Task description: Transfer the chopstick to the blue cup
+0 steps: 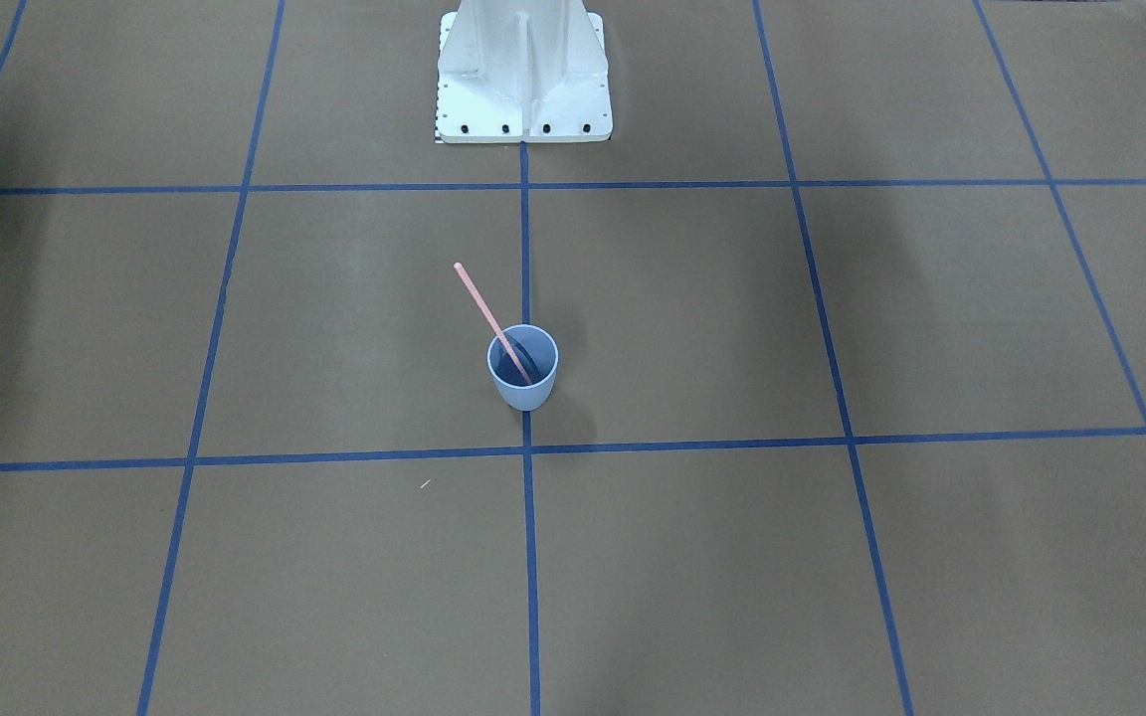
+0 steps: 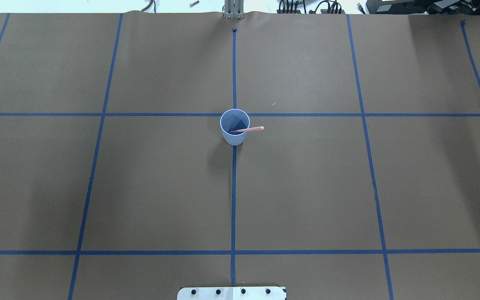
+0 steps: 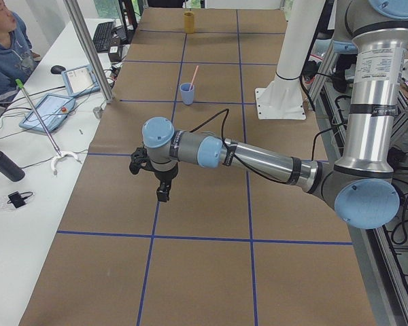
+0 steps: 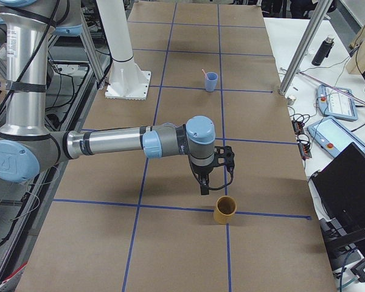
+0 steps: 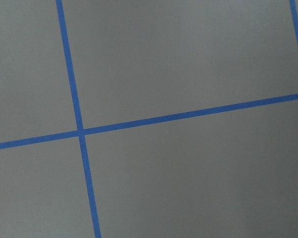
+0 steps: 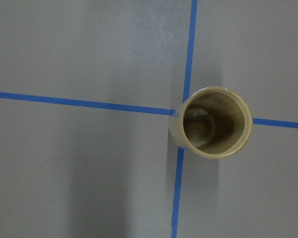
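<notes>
The light-blue cup (image 1: 525, 396) stands upright at the middle of the table on a tape line; it also shows in the overhead view (image 2: 235, 139). The pale pink chopstick (image 1: 479, 300) stands in it, leaning on the rim, its upper end sticking out (image 2: 253, 128). My left gripper (image 3: 162, 191) hangs over bare table far from the cup (image 3: 187, 94). My right gripper (image 4: 204, 185) hangs beside a tan cup, far from the blue cup (image 4: 212, 81). Both grippers hold nothing that I can see. I cannot tell whether they are open or shut.
A tan cylindrical cup (image 6: 213, 124) stands upright and empty on a tape crossing at my right end of the table (image 4: 225, 210). The white robot base (image 1: 523, 80) is at the table's near edge. An operator (image 3: 3, 41) sits beside a side desk with tablets.
</notes>
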{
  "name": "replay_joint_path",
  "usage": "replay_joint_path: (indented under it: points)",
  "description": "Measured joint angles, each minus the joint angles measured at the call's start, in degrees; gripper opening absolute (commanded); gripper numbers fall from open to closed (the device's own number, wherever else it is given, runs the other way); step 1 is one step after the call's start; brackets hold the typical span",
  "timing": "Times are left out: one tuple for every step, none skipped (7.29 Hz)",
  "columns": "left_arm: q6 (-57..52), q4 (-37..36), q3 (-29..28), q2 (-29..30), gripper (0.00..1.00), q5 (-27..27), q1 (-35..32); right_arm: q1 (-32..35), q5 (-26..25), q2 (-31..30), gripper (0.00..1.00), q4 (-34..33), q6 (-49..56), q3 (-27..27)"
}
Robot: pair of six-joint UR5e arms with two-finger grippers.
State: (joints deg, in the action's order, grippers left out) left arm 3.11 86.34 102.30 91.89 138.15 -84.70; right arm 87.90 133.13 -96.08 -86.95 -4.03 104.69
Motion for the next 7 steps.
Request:
replay_joint_path:
  points:
    - [0.1, 0.8, 0.1, -0.4, 0.99, 0.0, -0.1, -0.1, 0.2, 0.1, 1.0, 0.1, 0.0, 0.0]
    - [0.1, 1.6, 0.1, -0.5, 0.99, 0.1, -0.1, -0.1, 0.2, 0.1, 1.0, 0.1, -0.1, 0.0]
    - [0.2, 2.1, 0.2, -0.5, 0.99, 0.3, -0.1, -0.1, 0.2, 0.2, 1.0, 0.1, -0.1, 0.0]
    - [0.3, 2.2, 0.3, -0.5, 0.99, 0.4, -0.1, -0.1, 0.2, 0.2, 1.0, 0.1, -0.2, 0.0]
    - [0.3, 2.3, 0.4, -0.3, 0.99, 0.5, 0.0, -0.1, 0.2, 0.2, 1.0, 0.1, -0.2, -0.1]
    - [0.2, 2.3, 0.5, -0.3, 0.99, 0.5, 0.0, -0.2, 0.2, 0.2, 1.0, 0.1, -0.2, -0.1]
    - [0.2, 2.3, 0.6, -0.2, 0.99, 0.5, -0.1, -0.2, 0.2, 0.2, 1.0, 0.1, -0.2, -0.1]
